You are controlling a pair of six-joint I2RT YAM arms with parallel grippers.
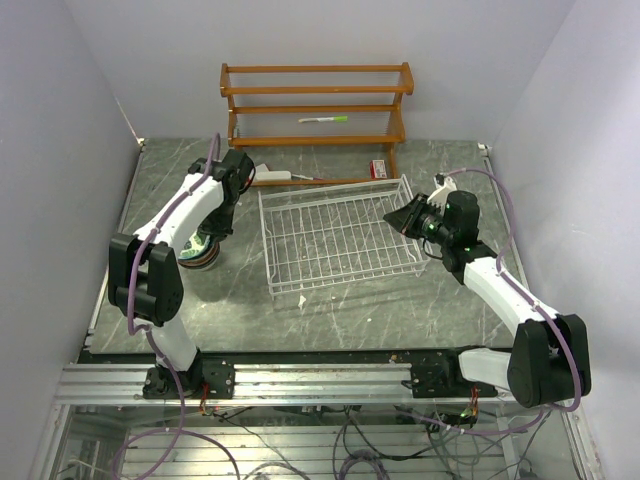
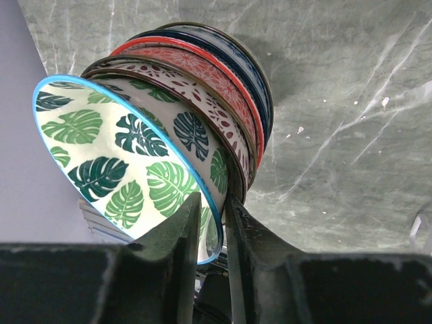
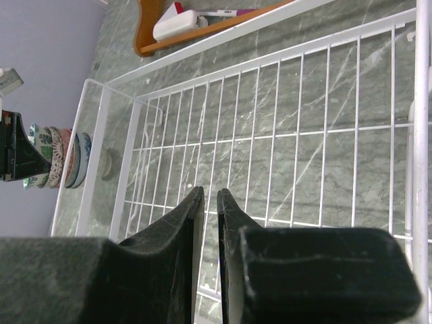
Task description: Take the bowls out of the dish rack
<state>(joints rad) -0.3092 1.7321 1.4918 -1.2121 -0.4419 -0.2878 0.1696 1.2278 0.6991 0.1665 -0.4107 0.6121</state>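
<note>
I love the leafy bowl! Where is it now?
In the left wrist view, the leafy bowl tops the stack of bowls on the table, left of the dish rack, with the left tool around its rim.

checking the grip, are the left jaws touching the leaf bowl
Cannot tell: left wrist view shows the leaf bowl rim between the jaws of the left gripper, contact unclear.

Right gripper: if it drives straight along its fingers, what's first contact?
Likely the wire floor of the dish rack, just ahead of the slightly open right gripper; nothing shows in between. Depth from the wrist view is uncertain.
</note>
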